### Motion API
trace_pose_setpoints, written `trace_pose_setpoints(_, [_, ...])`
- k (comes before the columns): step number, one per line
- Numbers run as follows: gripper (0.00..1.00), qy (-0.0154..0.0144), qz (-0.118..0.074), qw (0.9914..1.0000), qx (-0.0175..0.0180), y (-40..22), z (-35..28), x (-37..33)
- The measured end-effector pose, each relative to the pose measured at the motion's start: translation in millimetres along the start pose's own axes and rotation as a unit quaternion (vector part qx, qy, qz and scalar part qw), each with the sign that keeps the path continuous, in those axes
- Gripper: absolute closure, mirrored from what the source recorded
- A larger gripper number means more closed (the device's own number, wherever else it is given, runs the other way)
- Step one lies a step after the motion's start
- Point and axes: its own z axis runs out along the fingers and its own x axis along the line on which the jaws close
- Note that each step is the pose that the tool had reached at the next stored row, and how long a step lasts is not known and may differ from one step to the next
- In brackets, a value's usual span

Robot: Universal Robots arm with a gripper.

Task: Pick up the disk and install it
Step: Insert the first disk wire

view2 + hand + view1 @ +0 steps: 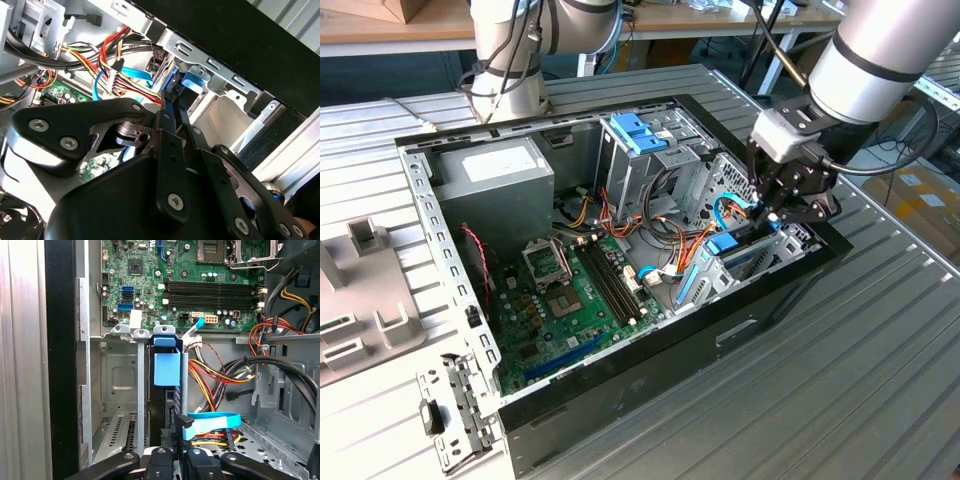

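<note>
Blue rails marked the disk (166,371), standing on edge in the drive bay (120,385) at the front corner of the open computer case (620,385), on the exterior view's right. The gripper (770,212) was down inside that corner, directly over the disk. In the second wrist view its black fingers (169,131) sat narrow on either side of the disk's upper blue edge (175,97); judged pinched on it, though actual contact was hard to confirm.

Progress, as judged: pick-up done, disk already carried to the case and partly lowered between the metal bay walls. In the first wrist view the end tab (165,340) sat just beside the bay's rim, near the motherboard (200,280). Whether it was fully seated could not be told. Release not yet made.

A flat blue data cable (210,421) and bundled power wires (225,375) lay close beside the bay, not attached as far as visible.
</note>
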Motion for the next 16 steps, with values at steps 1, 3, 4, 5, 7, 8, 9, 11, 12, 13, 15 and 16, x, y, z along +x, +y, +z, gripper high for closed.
trace_pose_setpoints(1, [0.83, -0.0002, 0.000, 1.00000, 0.0000, 0.0, 0.3, 0.5])
trace_pose_setpoints(3, [0.83, -0.0004, 0.000, 1.00000, 0.0000, 0.1, 1.0, 1.7])
trace_pose_setpoints(4, [0.83, -0.0007, 0.000, 1.00000, 0.0001, 0.1, 1.6, 2.2])
trace_pose_setpoints(5, [0.83, -0.0008, 0.000, 1.00000, 0.0000, 0.1, 1.9, 2.5])
trace_pose_setpoints(7, [0.83, -0.0008, 0.000, 1.00000, 0.0000, 0.1, 2.0, 2.5])
trace_pose_setpoints(8, [0.83, -0.0008, 0.000, 1.00000, 0.0001, 0.1, 2.0, 2.6])
trace_pose_setpoints(9, [0.83, -0.0008, 0.000, 1.00000, 0.0000, 0.1, 2.0, 2.6])
trace_pose_setpoints(11, [0.83, -0.0009, 0.000, 1.00000, 0.0000, 0.1, 2.0, 2.6])
trace_pose_setpoints(12, [0.83, -0.0009, 0.000, 1.00000, 0.0001, 0.1, 2.1, 2.6])
trace_pose_setpoints(13, [0.81, -0.0010, 0.000, 1.00000, 0.0001, 0.1, 2.1, 2.6])
trace_pose_setpoints(15, [0.75, -0.0010, 0.000, 1.00000, 0.0000, 0.1, 2.1, 2.6])
trace_pose_setpoints(16, [0.75, -0.0010, 0.000, 1.00000, 0.0000, 0.1, 2.1, 2.6])
